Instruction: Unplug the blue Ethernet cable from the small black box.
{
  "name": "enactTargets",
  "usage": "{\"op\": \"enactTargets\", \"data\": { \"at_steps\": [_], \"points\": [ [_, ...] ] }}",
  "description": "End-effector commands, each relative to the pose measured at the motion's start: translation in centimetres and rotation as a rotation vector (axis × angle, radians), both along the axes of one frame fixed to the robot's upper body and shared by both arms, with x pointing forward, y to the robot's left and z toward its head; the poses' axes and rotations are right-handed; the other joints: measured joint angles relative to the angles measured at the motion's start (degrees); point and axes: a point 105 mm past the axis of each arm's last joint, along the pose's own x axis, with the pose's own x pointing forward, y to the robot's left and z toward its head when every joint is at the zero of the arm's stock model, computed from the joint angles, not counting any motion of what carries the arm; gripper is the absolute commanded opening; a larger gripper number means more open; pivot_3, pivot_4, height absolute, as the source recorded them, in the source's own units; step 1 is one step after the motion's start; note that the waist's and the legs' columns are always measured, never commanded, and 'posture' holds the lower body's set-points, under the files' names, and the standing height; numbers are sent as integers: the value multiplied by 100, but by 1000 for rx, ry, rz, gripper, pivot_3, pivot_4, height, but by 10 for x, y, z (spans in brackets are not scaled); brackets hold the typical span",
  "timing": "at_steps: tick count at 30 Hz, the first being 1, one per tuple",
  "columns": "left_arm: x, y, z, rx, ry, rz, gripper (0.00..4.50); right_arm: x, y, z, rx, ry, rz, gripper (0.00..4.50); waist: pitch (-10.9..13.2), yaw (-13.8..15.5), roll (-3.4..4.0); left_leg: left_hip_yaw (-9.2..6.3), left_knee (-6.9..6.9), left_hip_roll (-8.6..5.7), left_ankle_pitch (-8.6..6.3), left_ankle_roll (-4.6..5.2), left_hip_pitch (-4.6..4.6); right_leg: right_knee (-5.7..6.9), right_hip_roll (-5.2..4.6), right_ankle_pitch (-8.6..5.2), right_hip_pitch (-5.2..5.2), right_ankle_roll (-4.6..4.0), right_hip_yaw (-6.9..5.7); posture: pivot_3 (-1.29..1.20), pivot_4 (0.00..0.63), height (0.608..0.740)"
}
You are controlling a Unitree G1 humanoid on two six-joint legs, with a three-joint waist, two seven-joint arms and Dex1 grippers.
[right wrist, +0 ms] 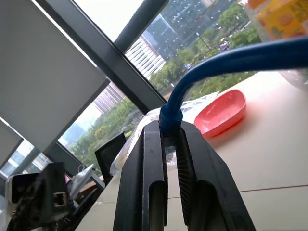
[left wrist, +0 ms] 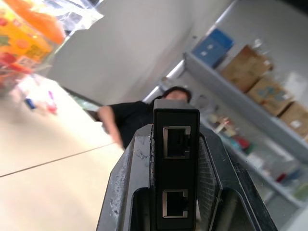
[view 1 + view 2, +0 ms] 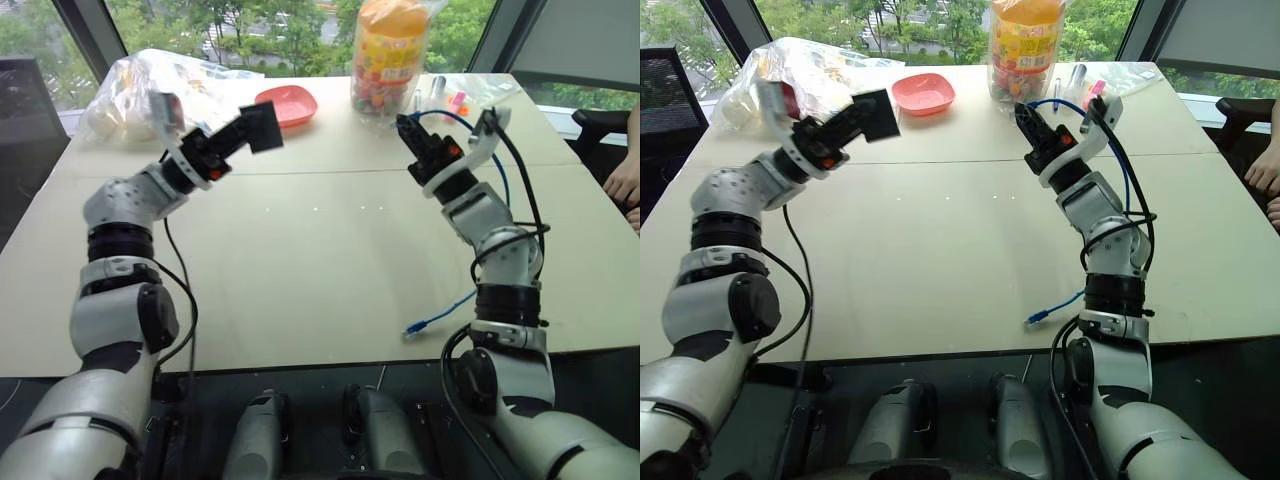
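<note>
In the head views the left gripper is raised over the table in the upper left of the frame, its fingers closed flat against the two faces of the small black box. The left wrist view looks straight at the box's edge, clamped between the two black fingers; two ports sit one above the other in that edge and both are empty.

The right gripper is held up in the upper right of centre, well apart from the box, with bare tabletop between the two arms. Its fingers are shut on the blue Ethernet cable right at the plug end; the right wrist view shows the blue boot pinched between the fingertips and the cord arching away from them. In the head views the cord loops up over the right gripper, runs down behind the right forearm, and its other end, with a small plug, lies on the table near the front edge in the lower right. So the plug is out of the box, cable in one gripper and box in the other.

At the far side of the table stand a red bowl, a clear jar of snacks and a crumpled plastic bag. A person's hand rests at the right edge.
</note>
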Motion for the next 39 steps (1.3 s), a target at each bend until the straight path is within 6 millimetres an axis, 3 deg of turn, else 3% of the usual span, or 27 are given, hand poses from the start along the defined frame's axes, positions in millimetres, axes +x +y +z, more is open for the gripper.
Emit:
{"op": "enactTargets", "data": {
  "at_steps": [1,6,9,11,12,15,17,18,23,26,30,35,39],
  "points": [
    [3,-20,3,162,-187,77,493,28,-35,-16,-157,118,-167,45,0,5,0,3,1,0,0,0,0,-2,-2,0,0,-1,1,0,150,740],
    [4,-41,-5,195,-278,131,493,47,-69,-61,-327,292,-290,45,0,-10,-1,20,1,-10,-1,4,-32,-9,-3,5,-24,-6,1,0,150,740],
    [5,-51,-11,201,-300,152,493,49,-76,-73,-351,309,-299,45,0,-31,-1,27,-2,-11,-6,13,-33,-6,3,8,-30,-9,2,0,150,740],
    [8,-58,-14,194,-299,172,493,49,-81,-77,-378,304,-318,918,1,-42,0,33,-3,-10,-6,14,-33,-3,4,7,-33,-9,3,0,150,740],
    [9,-61,-15,200,-302,187,493,49,-84,-80,-393,308,-332,1098,1,-38,0,32,-3,-10,-6,14,-32,-2,4,7,-33,-8,3,0,150,740],
    [14,-65,-22,232,-314,236,493,48,-87,-86,-443,315,-345,2551,1,-32,0,31,5,-9,-5,14,-32,1,4,0,-31,9,3,0,150,740],
    [17,-68,-29,280,-338,269,493,46,-80,-93,-501,327,-282,3576,1,-30,0,31,7,-8,-5,14,-30,1,4,2,-29,11,4,0,150,740],
    [19,-69,-32,297,-342,288,493,41,-67,-99,-556,317,-185,4026,0,-29,0,31,7,-8,-5,14,-30,1,4,2,-29,12,4,0,150,740],
    [26,-78,-43,322,-334,331,493,4,-27,-114,-720,247,49,4026,0,6,1,25,6,-5,-6,14,-33,2,3,4,-30,8,2,0,150,740],
    [29,-85,-51,313,-302,352,493,-15,-14,-113,-720,214,60,4026,0,15,0,15,8,-3,-6,14,-37,1,-5,2,-32,12,0,0,150,740],
    [30,-93,-62,333,-270,343,493,-28,-7,-109,-689,202,46,4026,0,12,0,6,17,-2,-7,14,-36,-2,-9,6,-29,21,-2,0,150,740],
    [26,-100,-79,433,-306,312,493,-32,-13,-108,-661,211,-3,4026,0,6,0,6,16,-2,-7,13,-34,-2,-7,7,-30,20,-2,0,150,740],
    [24,-100,-83,454,-316,301,2357,-33,-19,-105,-655,209,-33,4060,0,9,0,8,15,-3,-7,14,-36,-3,-6,7,-30,19,-2,0,150,740]
  ]
}}
